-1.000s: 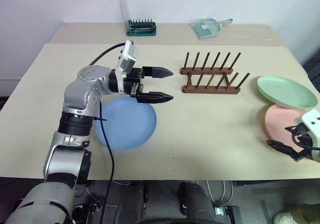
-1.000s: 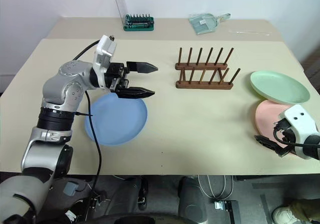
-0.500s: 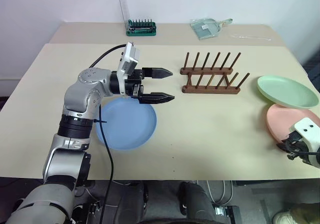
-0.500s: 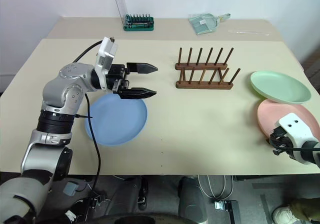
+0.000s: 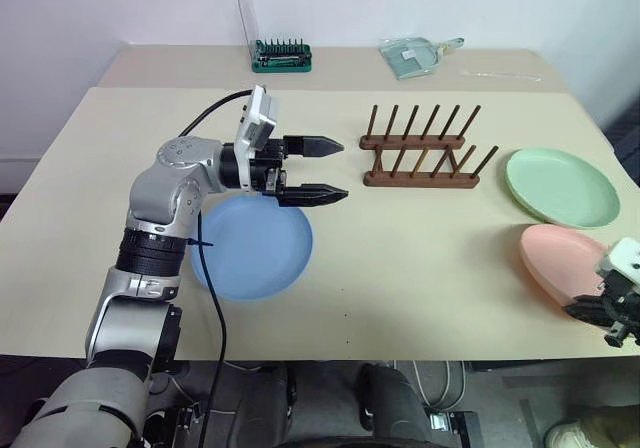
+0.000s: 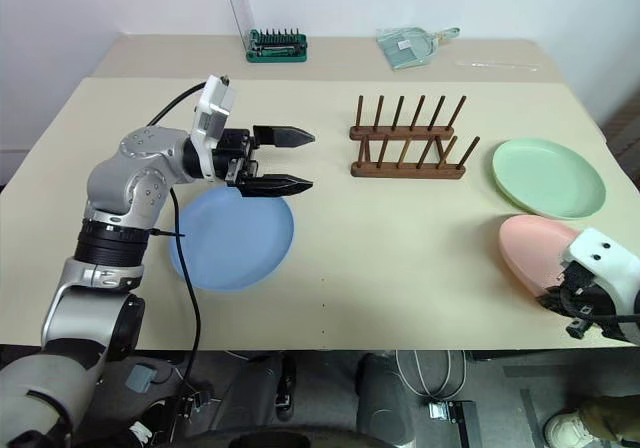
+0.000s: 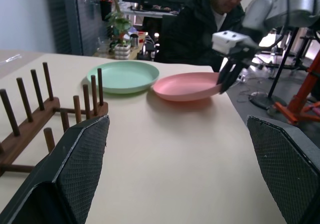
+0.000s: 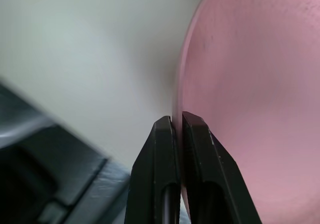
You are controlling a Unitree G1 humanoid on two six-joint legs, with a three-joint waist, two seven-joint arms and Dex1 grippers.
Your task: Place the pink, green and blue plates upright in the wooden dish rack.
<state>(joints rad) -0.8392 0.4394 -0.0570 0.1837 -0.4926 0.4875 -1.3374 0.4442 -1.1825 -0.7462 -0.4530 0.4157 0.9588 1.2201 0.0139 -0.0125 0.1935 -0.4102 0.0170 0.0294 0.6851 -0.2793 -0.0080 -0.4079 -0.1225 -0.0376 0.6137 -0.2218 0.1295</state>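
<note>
The pink plate (image 6: 538, 250) has been lifted and tilted at the table's right edge, its rim pinched by the right gripper (image 8: 176, 134). The left gripper (image 5: 325, 171) hangs released. Carrying to the wooden dish rack (image 5: 422, 155) comes next.

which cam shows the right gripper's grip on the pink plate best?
Right wrist view: the right gripper is shut on the pink plate, pinching its rim. The left wrist view shows the pinch from farther off, side-on; in the eye views the fingers show small at the plate's near rim.
</note>
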